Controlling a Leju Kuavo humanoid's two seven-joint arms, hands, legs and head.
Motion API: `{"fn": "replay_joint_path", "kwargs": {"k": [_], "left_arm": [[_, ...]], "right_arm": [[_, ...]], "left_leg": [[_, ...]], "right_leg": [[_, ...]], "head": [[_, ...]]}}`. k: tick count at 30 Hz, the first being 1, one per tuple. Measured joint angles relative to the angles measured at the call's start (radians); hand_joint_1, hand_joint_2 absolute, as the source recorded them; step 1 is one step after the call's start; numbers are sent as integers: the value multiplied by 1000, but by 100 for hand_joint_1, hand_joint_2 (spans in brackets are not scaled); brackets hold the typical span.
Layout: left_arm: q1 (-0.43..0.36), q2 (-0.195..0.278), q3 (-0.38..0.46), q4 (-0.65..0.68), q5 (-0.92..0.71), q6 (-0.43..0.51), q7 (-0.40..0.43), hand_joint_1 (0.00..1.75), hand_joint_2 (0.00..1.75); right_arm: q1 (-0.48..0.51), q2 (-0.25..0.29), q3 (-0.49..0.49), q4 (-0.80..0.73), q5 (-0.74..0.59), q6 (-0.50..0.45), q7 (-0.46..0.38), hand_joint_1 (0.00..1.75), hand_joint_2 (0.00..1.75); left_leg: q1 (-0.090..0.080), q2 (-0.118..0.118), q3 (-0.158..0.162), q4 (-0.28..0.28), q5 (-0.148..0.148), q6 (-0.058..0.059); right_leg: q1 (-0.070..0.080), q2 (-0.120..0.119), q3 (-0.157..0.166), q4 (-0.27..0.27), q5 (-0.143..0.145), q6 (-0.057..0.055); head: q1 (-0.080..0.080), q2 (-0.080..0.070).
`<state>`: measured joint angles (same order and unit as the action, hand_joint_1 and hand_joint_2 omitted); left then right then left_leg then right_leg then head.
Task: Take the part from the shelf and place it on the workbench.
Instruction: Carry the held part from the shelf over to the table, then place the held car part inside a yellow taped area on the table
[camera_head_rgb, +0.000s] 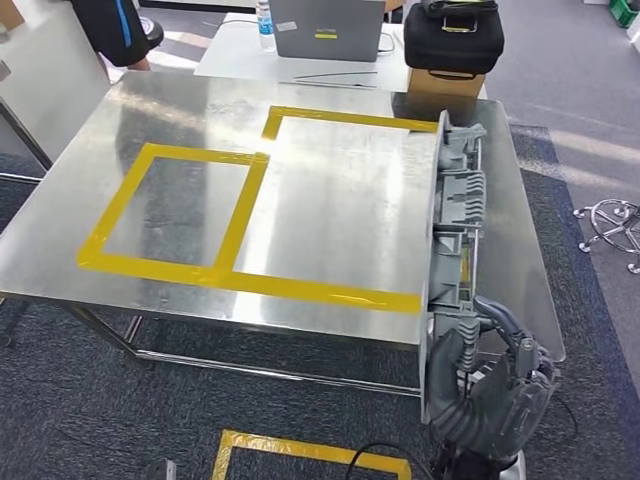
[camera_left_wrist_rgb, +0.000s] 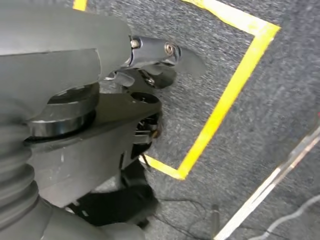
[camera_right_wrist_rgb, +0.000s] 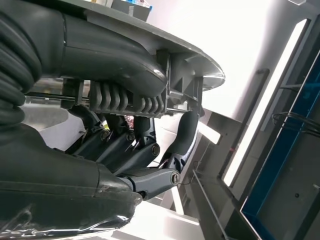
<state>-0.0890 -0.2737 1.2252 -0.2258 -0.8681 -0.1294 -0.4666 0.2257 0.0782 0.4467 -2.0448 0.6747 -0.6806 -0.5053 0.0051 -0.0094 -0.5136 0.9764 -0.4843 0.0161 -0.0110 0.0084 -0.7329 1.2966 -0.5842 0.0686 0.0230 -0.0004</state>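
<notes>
Left side first. Your left hand appears in the left wrist view hanging over carpet, near a yellow floor tape outline. Nothing is in it; whether its fingers are spread or curled cannot be told from that view.

Centre. The bench is a bare metal top marked with two tape frames: a small frame to the left and a large frame adjoining it on the right. Beyond the bench stand a laptop, a bottle and a black bag on a carton.

Right side. The part, a long grey plastic moulding, is clamped in your right hand. The right wrist view shows the thumb over one face and the fingers wrapped under the ribbed side. The hand grips the near end, below the bench's front edge. The long axis runs away from you, and the part stands on edge along the right-hand side of the large frame. Whether its far end touches the top cannot be told.

Judgement: the part is off the shelf and at the bench, not yet laid down. The right hand alone is placed to finish. The part reaches forward from the hand, with the large frame to its left, so the setting-down likely calls for shifting it leftward and turning it flat. Risk: held at one end, the far end may swing or catch the bench edge.
</notes>
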Motion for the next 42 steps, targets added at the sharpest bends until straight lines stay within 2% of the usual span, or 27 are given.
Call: {"fn": "replay_joint_path", "kwargs": {"k": [1, 2, 3, 5, 6, 8, 10, 11, 12, 14, 15, 16, 17, 19, 21, 24, 26, 27, 29, 30, 31, 32, 34, 36, 37, 40, 42], "left_arm": [[1, 0, 0, 0, 0, 5, 3, 0, 175], [1, 0, 0, 0, 0, 8, 5, 0, 175], [2, -1, 0, 0, 0, 10, 6, 0, 175], [1, 0, 0, 0, 0, 11, 8, 0, 175], [1, 0, 0, 0, 0, 11, 9, 0, 175], [-1, 1, 0, 0, 0, 13, 9, 0, 175], [-4, 0, 0, 0, 1, 17, 10, 0, 175], [-5, 0, 0, 0, 3, 19, 10, 0, 175], [-6, 0, 0, 0, 5, 21, 11, 0, 175], [-5, 0, 0, 0, 8, 23, 12, 0, 175], [-5, 1, 0, 0, 9, 23, 13, 0, 175], [-4, 1, 0, 0, 10, 24, 13, 0, 175], [-4, 1, 0, 0, 10, 24, 13, 0, 175], [-4, 1, 0, 0, 10, 24, 13, 0, 175], [-6, 1, 0, 0, 11, 24, 13, 0, 175], [-4, 0, 0, 0, 12, 24, 13, 0, 175], [-3, -1, 0, 0, 12, 23, 13, 0, 175], [-4, -1, 0, 0, 12, 23, 13, 0, 175], [-4, -1, 0, 0, 12, 23, 13, 0, 175], [-3, -1, 0, 0, 13, 23, 13, 0, 175], [-3, -1, 0, 0, 13, 23, 13, 0, 175], [-3, -1, 0, 0, 13, 23, 13, 0, 175], [-3, -1, 1, 0, 13, 22, 13, 0, 175], [-3, -1, 1, 0, 13, 22, 13, 0, 175], [-3, -1, 1, 0, 13, 22, 13, 0, 175], [-4, -2, 1, 0, 13, 22, 14, 0, 175], [-5, -1, 0, 0, 13, 21, 14, 0, 175]], "right_arm": [[0, 0, 0, 0, 0, 0, 1, 175, 175], [0, 0, 0, 0, 0, 0, 1, 175, 175], [0, 0, 0, 0, 0, 0, 1, 175, 175], [-1, 0, 1, 1, 1, 0, 1, 175, 175], [-2, 0, 1, 1, 1, 0, 2, 175, 175], [-2, 0, 2, 2, 1, 0, 2, 175, 175], [-3, 0, 4, 2, 1, 0, 4, 175, 175], [-5, 0, 6, 2, 1, 0, 4, 175, 175], [-7, 0, 7, 2, 1, 0, 4, 175, 175], [-11, 0, 8, 3, 2, 0, 4, 175, 175], [-11, 0, 8, 3, 2, 0, 5, 175, 175], [-11, 0, 8, 4, 2, 0, 5, 175, 175], [-11, 0, 8, 4, 2, 0, 6, 175, 175], [-12, 0, 8, 5, 3, 0, 7, 175, 175], [-12, 0, 8, 6, 4, 0, 7, 175, 175], [-12, 0, 8, 6, 6, 0, 8, 175, 175], [-12, 0, 8, 7, 7, 0, 8, 175, 175], [-13, 0, 8, 7, 8, 0, 8, 175, 175], [-13, 0, 8, 7, 8, 0, 8, 175, 175], [-13, 0, 8, 8, 8, 0, 8, 175, 175], [-12, 0, 8, 8, 8, 0, 8, 175, 175], [-12, 0, 8, 8, 8, 0, 8, 175, 175], [-13, 0, 8, 8, 8, 0, 9, 175, 175], [-15, 0, 8, 8, 8, 0, 9, 175, 175], [-15, 0, 8, 8, 9, 0, 9, 175, 175], [-14, 0, 6, 8, 13, 0, 12, 175, 175], [-18, 0, 4, 9, 10, 2, 28, 175, 175]], "left_leg": [[1, -2, 8, 0, -7, -2], [3, -3, 18, 0, -16, -5], [4, -5, 28, 1, -26, -11], [4, -7, 44, 4, -45, -24], [3, -7, 47, 5, -53, -31], [2, -5, 52, 4, -60, -41], [3, -4, 47, 24, -70, -49], [3, -3, 27, 61, -86, -53], [3, -3, -7, 119, -111, -58], [3, -2, -94, 250, -162, -63], [3, -2, -127, 288, -168, -64], [3, -2, -144, 293, -154, -63], [3, -2, -142, 263, -120, -62], [3, -2, -106, 143, -30, -56], [1, -2, -77, 53, 10, -48], [0, -3, -73, 35, 22, -30], [3, -2, -70, 31, 28, -18], [4, -2, -69, 30, 29, -14], [2, -1, -68, 30, 28, -10], [1, -1, -68, 30, 28, -9], [1, -1, -67, 30, 28, -9], [0, -2, -65, 30, 27, -9], [0, -4, -61, 30, 25, -11], [-4, -5, -60, 33, 22, -18], [-5, -5, -61, 33, 22, -22], [-4, -5, -61, 28, 25, -35], [-3, -4, -71, 50, 6, -46]], "right_leg": [[-1, 0, -6, -14, 17, 2], [-3, -1, 6, -61, 54, 5], [-5, -2, 28, -129, 106, 8], [-5, -4, 62, -229, 165, -1], [-4, -3, 68, -248, 176, -10], [-2, -1, 71, -244, 172, -29], [-5, 0, 79, -247, 170, -38], [-6, -1, 83, -248, 168, -43], [-7, -1, 86, -250, 164, -47], [-6, -1, 89, -250, 159, -53], [-6, 0, 90, -250, 157, -54], [-6, 2, 92, -250, 155, -54], [-6, 3, 96, -250, 153, -54], [-6, 5, 104, -249, 148, -49], [-3, 6, 106, -248, 146, -40], [-2, 5, 106, -252, 144, -21], [-3, 2, 93, -218, 119, -10], [-3, 1, 72, -171, 91, -7], [-3, 0, 16, -41, 29, -2], [-2, 0, -5, 7, 14, -2], [-2, 0, -10, 20, 18, -2], [-2, -1, 5, -7, 39, -3], [-2, -1, 76, -140, 98, -7], [0, -2, 130, -240, 124, -13], [1, -1, 138, -256, 123, -16], [3, 2, 137, -260, 128, -29], [-1, 1, 138, -267, 133, -41]], "head": [[0, 0], [1, 0], [1, 0], [3, 0], [3, 0], [3, 0], [1, 0], [0, 0], [-2, 0], [-3, 0], [-3, 0], [-3, 0], [-3, 0], [-4, 0], [-5, 0], [-7, 0], [-3, 0], [-1, 0], [3, 0], [3, 0], [3, 0], [3, 0], [4, 0], [3, 0], [2, 0], [1, 0], [-2, 0]]}}
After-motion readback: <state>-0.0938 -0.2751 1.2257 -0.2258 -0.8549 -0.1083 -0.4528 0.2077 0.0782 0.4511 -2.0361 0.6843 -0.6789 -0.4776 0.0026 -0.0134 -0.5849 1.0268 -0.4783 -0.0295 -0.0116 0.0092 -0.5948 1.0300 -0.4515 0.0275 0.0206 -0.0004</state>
